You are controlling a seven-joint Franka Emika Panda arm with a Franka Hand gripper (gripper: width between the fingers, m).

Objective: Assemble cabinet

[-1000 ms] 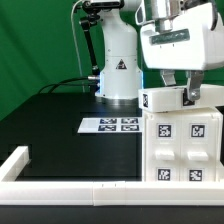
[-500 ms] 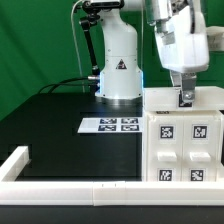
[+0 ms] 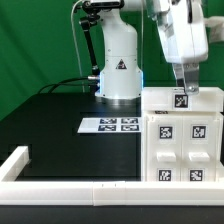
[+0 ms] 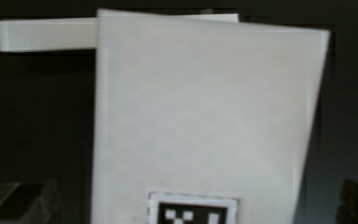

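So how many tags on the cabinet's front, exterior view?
4, by the exterior view's sides: upper-left tag, upper-right tag, lower-left tag, lower-right tag. The cabinet is cropped; more may be hidden.

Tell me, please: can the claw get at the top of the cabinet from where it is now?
Probably yes. The claw hangs right above the cabinet, close to its top, and nothing shows between them in either view. A short move straight down should bring it there.

Claw at the top of the white cabinet, marker board toward the exterior view's left
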